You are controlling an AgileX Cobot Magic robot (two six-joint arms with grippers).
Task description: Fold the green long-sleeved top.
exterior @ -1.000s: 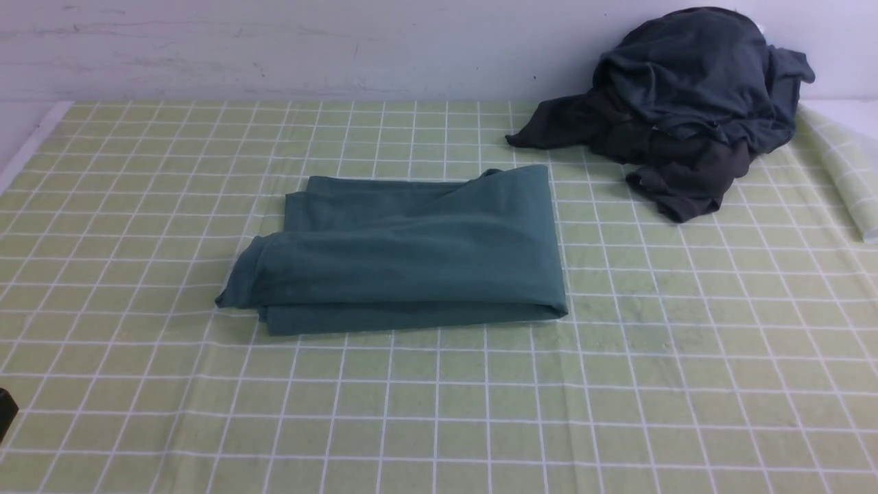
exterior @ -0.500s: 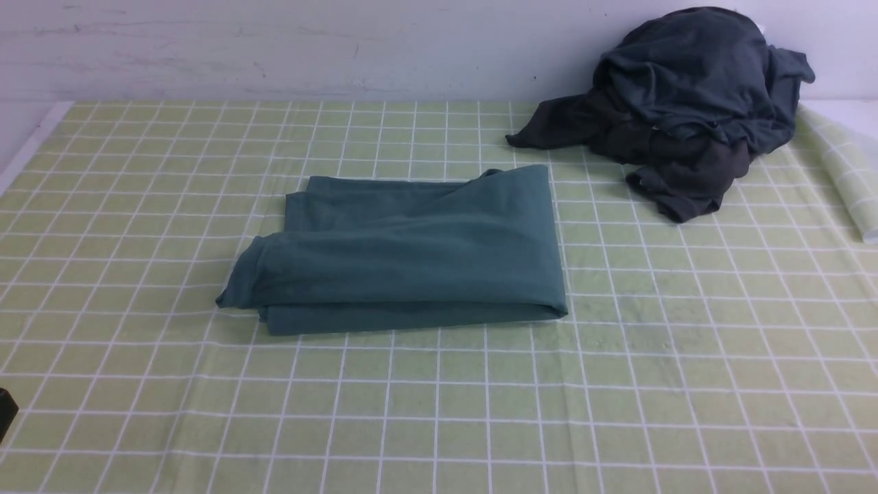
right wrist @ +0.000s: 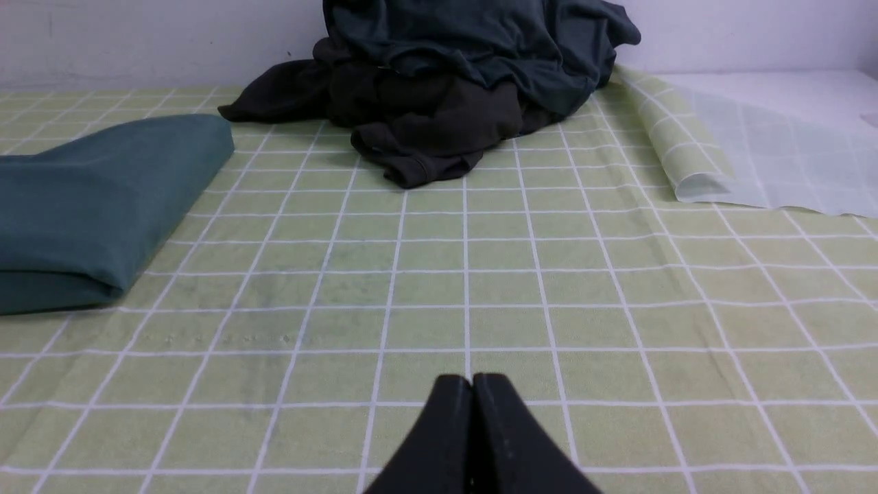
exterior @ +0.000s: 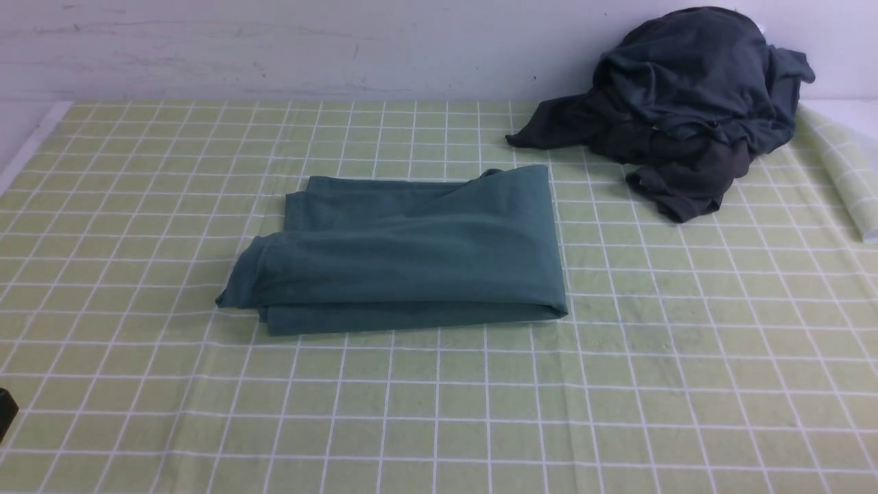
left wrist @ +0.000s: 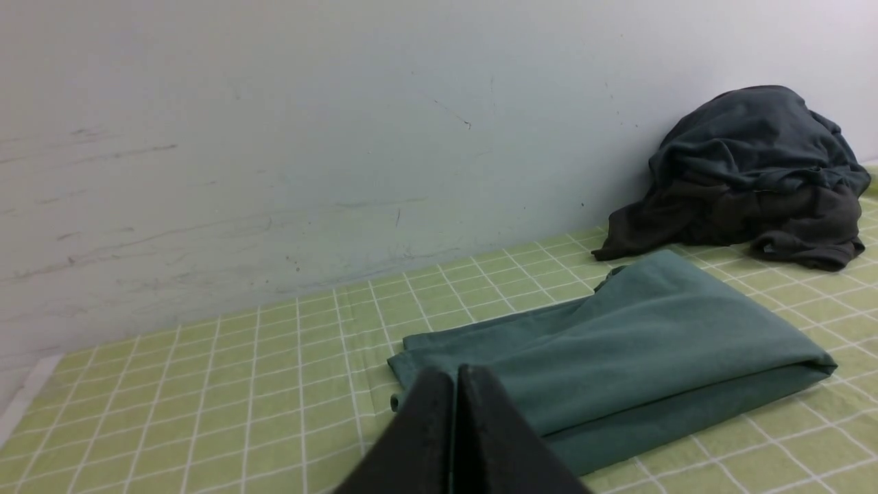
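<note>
The green long-sleeved top (exterior: 401, 250) is seen folded into a thick rectangle on the checked green tablecloth (exterior: 439, 412), no gripper touching it. In the front view only a dark sliver of the left arm is caught at the frame's edge, and neither gripper is shown. The left wrist view supplies what that view lacks: the left gripper (left wrist: 456, 384), its two black fingers pressed together with nothing between them, is held high above the table, well away from the top, the folded cloth lying ahead of it and to its right. The pile of dark garments (exterior: 679, 103) is seen beyond the top, heaped against the pale wall (exterior: 274, 48). The right wrist view alone shows the right gripper (right wrist: 472, 391), likewise closed and empty, poised over bare tablecloth; the top is found well apart, ahead and to its left, the dark pile straight ahead, and a turned-up tablecloth edge (right wrist: 675, 147) ahead to its right.
</note>
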